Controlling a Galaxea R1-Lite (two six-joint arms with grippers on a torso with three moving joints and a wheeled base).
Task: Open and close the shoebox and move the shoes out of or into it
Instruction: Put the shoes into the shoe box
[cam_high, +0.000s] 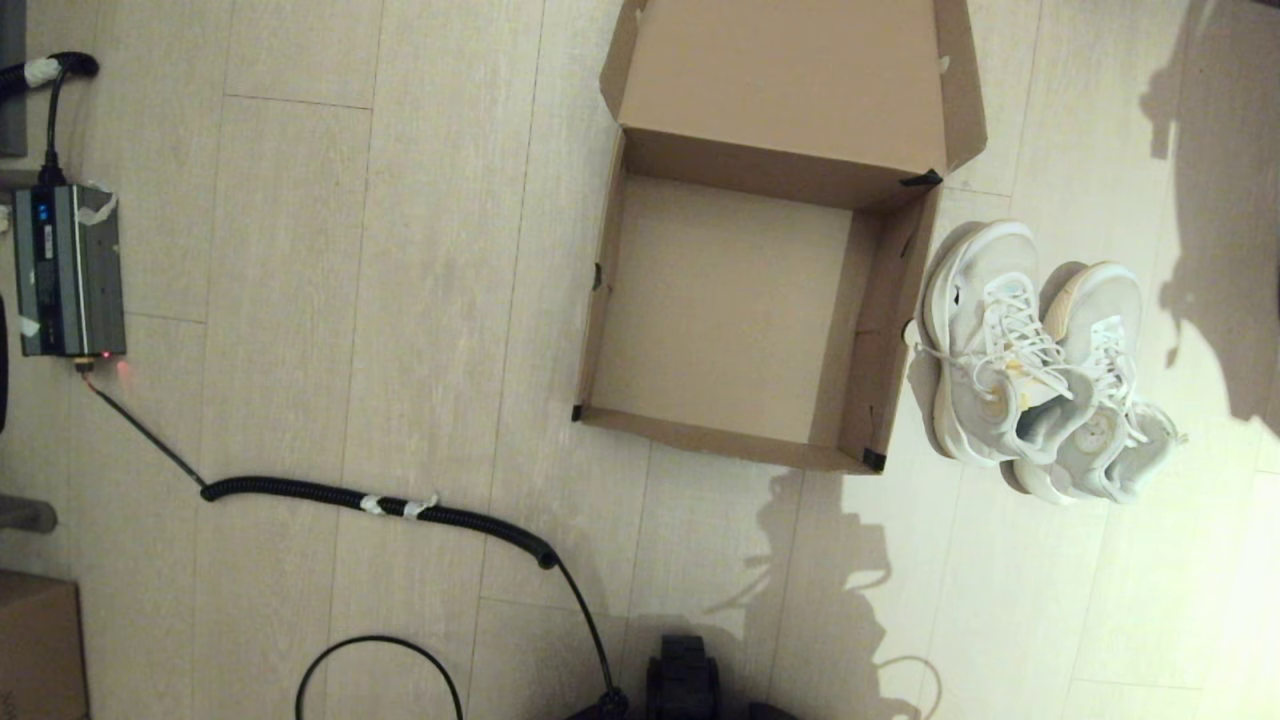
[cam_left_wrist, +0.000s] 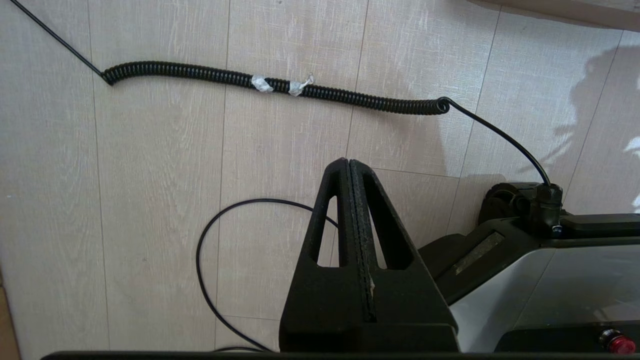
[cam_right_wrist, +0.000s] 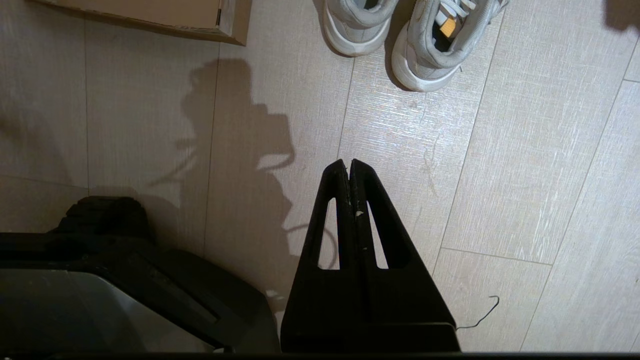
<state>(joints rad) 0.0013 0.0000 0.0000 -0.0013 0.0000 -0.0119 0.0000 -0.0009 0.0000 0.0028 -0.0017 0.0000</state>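
Open, empty shoebox (cam_high: 720, 310) on floor, shoes (cam_high: 1040, 365) just beside it (outside); left gripper (cam_left_wrist: 348, 161) and right gripper (cam_right_wrist: 348, 162) parked, jaws closed, holding nothing

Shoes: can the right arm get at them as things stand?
Probably yes. The shoes sit on open floor beside the empty box, and nothing lies between them and the right end effector, which is shut and must open first.

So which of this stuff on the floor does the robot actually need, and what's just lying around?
Needed for the job:
- shoebox, open and empty
- shoes, on the floor beside the box

Just lying about:
- coiled cable
- grey power unit
- darker carton, at the corner
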